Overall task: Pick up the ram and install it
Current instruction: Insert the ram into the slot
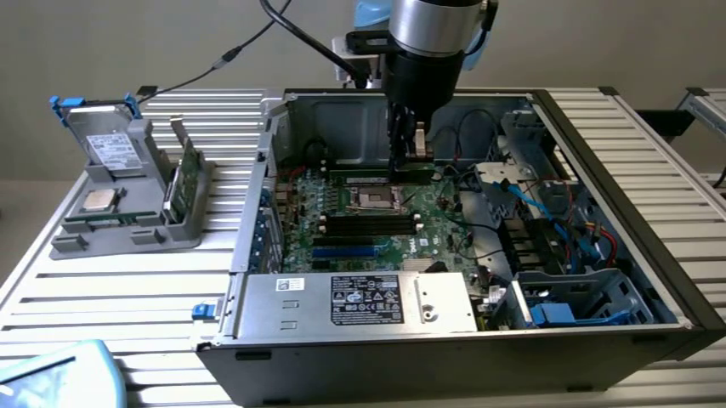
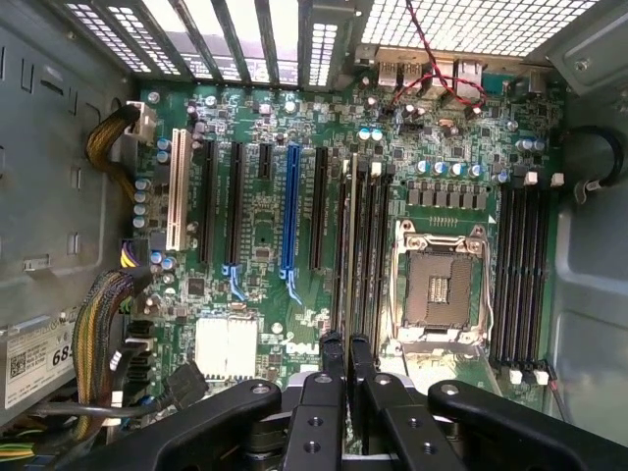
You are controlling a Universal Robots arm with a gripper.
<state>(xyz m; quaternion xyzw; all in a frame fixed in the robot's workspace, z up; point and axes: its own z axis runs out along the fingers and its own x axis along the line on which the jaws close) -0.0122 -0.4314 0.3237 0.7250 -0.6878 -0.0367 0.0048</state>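
The claw [image 2: 345,355] is pinched shut on the ram [image 2: 350,245]. The ram is seen edge-on as a thin pale strip running straight out from between the two fingertips. In the exterior view the claw [image 1: 405,168] reaches down inside the open case [image 1: 340,127]. There the ram [image 1: 365,178] shows as a narrow green strip at the claw's tips, reaching further toward the exterior view's left. It lies along the black memory slots [image 2: 373,245] just beside the claw, next to the CPU socket [image 2: 439,285].

The fingers cover the ram's held end, and its chips cannot be made out edge-on. I cannot tell whether it sits in a slot or just above one.

There are two rams (one in the claw, one in the grey holder), one claw and one open CPU socket. Beyond the socket from the claw stands a second group of four memory slots [image 2: 522,275]. The near group seems to be four too, though the ram hides part of it. Further off are one white expansion slot [image 2: 177,191], one blue [image 2: 289,201] and four black, one of them short. Well apart from the claw, one grey holder [image 1: 125,238] stands on the table [image 1: 136,289].
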